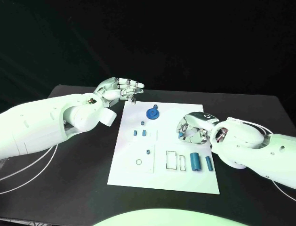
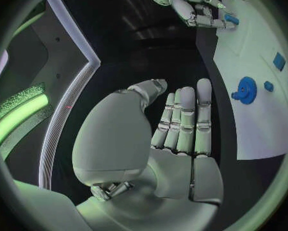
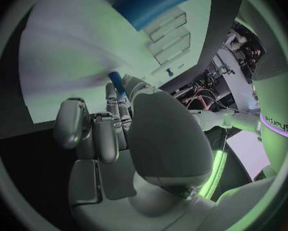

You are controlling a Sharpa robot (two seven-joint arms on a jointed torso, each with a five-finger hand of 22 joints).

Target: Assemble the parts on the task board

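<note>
Task board [image 1: 131, 169] lies mid-surface [image 1: 256, 106]. Gear [image 1: 152, 113] on its far part; two cylinders [image 1: 202, 162] on near right. Left hand [image 1: 119, 89] off far left corner; right hand [image 1: 193, 128] over right edge, apparently pinching a small part [image 3: 116, 82].

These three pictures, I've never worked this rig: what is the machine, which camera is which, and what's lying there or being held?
It is a robot with two white arms ending in silver hands. The square picture looks down from its head; each round one looks from a wrist. A white board lies on the black table, carrying small blue parts, including a gear and two cylinders. The right hand pinches a small blue peg over the board. The left hand hovers near the board's far corner, fingers together, holding nothing.
</note>
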